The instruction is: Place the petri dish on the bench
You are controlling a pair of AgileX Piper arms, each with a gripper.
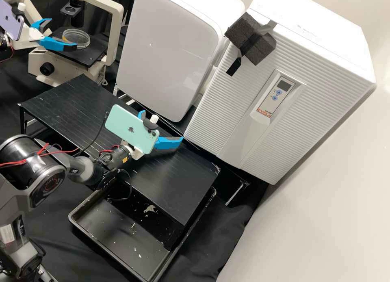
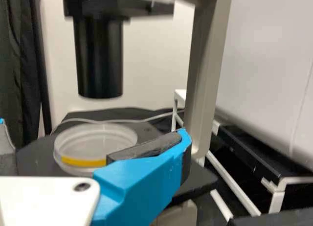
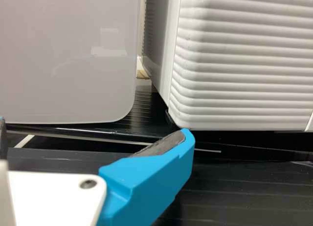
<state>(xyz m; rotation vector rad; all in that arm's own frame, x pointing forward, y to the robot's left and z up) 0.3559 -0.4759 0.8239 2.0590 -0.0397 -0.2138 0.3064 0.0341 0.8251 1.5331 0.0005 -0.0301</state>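
L pincer spread nr petri dish on scope stage, R pincer spread too.

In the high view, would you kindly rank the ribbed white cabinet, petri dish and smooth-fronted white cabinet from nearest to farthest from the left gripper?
1. Petri dish, on the microscope stage.
2. Smooth-fronted white cabinet, in the middle.
3. Ribbed white cabinet, farther right.

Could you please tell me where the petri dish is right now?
In the high view, the petri dish is at the upper left, on the black microscope stage, right by the open left gripper.
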